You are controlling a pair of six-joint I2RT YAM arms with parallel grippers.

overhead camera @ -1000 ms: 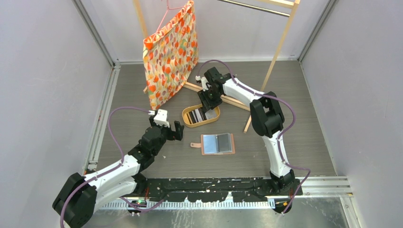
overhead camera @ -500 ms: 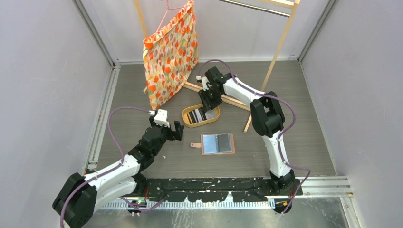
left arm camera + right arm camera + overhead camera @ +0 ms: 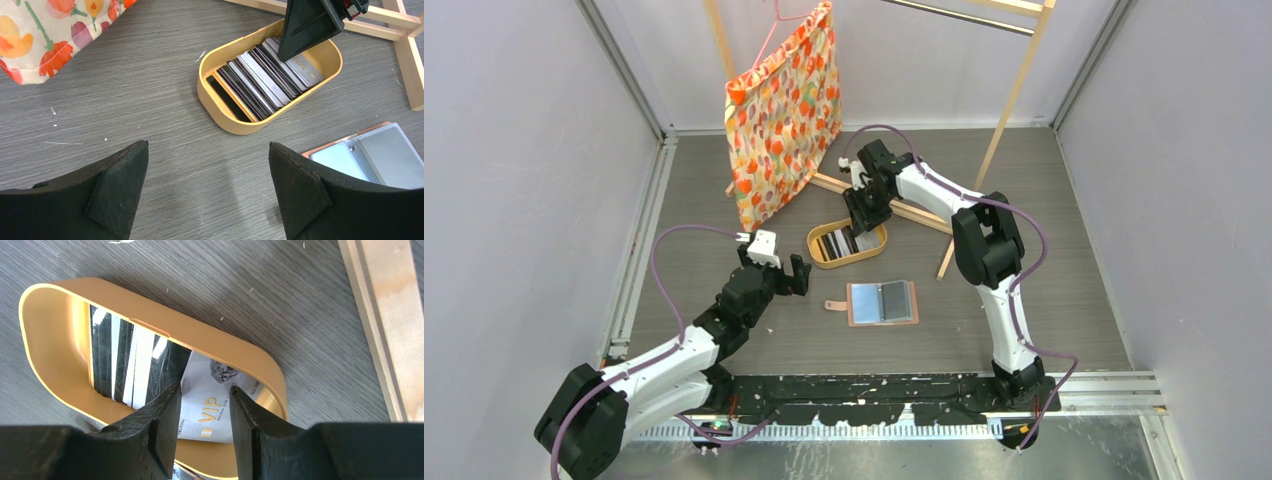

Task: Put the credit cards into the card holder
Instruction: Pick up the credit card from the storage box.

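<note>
Card holder (image 3: 882,302) lies open and flat on the table (image 3: 1074,260), inside facing up, near the middle and just on the near side of the tray (image 3: 220,115), not touching it. In the overhead view its long axis runs left to right, with the snap tab (image 3: 833,305) pointing left; the left half is pale blue, the right half darker. The credit cards (image 3: 260,80) are all in the oval tray, standing on edge and leaning, packed along the tray's length, each card's long edge lying across the tray. The tray's own long axis runs roughly left to right from overhead, its right end a little farther away. Right gripper (image 3: 204,388) is down at that right end, fingers a narrow gap apart, with a white card (image 3: 210,405) marked VIP showing face-on through the gap — I cannot tell whether the tips touch it. Left gripper (image 3: 208,145) hangs above bare table to the left of the holder, jaws wide apart and holding nothing. From the left wrist, the holder is cut off by the frame edge and my own finger. The right fingers hide the lower part of the white card, and most card faces are hidden by their neighbours. A floral bag (image 3: 784,110) hangs on the wooden rack (image 3: 1014,90) at the far side.
</note>
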